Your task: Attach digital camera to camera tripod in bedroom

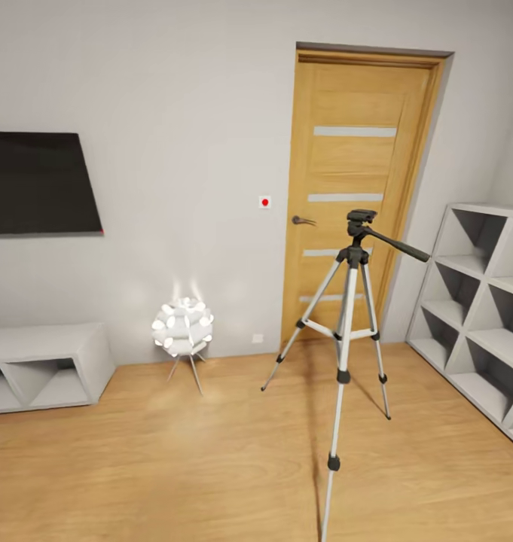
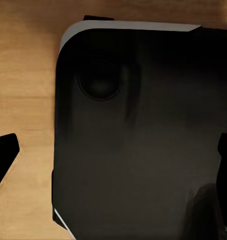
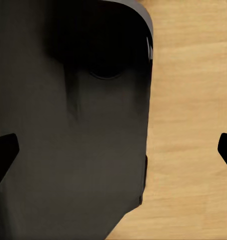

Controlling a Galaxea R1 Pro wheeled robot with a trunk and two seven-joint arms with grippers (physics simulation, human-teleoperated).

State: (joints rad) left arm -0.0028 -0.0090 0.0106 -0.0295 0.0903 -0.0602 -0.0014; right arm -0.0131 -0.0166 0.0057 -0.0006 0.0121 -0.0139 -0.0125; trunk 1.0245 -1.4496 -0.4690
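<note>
Right gripper [image 3: 113, 147] fingers spread apart, nothing between; left gripper [image 2: 113, 150] also apart, empty, both over dark robot base [image 2: 143, 140]. Camera tripod [image 1: 349, 316] stands upright on wood floor [image 1: 173, 452] before wooden door [image 1: 358, 181], head bare

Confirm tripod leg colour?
Silver legs with black joints and feet on the camera tripod, black head on top; clearest in the head view.

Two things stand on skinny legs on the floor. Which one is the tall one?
The camera tripod, in front of the wooden door. Its silver legs lift a black head far above the little glowing floor lamp by the wall.
</note>
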